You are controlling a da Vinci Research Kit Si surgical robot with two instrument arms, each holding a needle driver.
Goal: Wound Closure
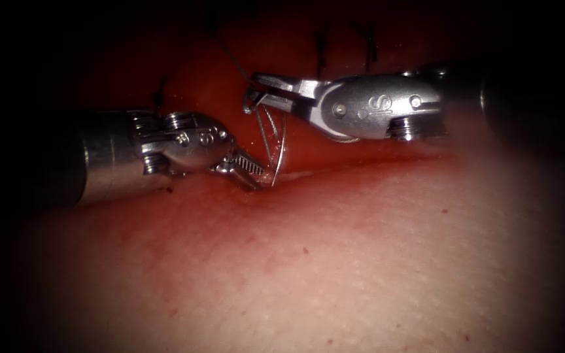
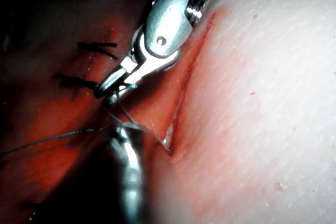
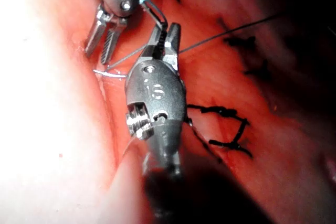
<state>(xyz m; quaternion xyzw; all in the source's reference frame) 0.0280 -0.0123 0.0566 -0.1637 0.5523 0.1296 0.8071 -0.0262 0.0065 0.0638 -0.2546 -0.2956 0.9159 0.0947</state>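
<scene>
My right tool reaches in from the right above the cut, its jaws parted, with a loop of thread at their tips and the curved needle hanging behind them. From there the needle arcs down to the near lip at the cut's left end, where it meets the tissue. My left tool lies low against that same spot, jaws open and empty, their tips beside the needle. The right wrist view shows the right tool with its jaws parted and the left tool spread next to the needle. Dark thread trails away over the far tissue.
Several dark finished stitches cross the far part of the wound, also seen as knots beside the right tool's shaft. Red fluid wets the tissue around the cut. In the left wrist view the thread runs off past more stitches.
</scene>
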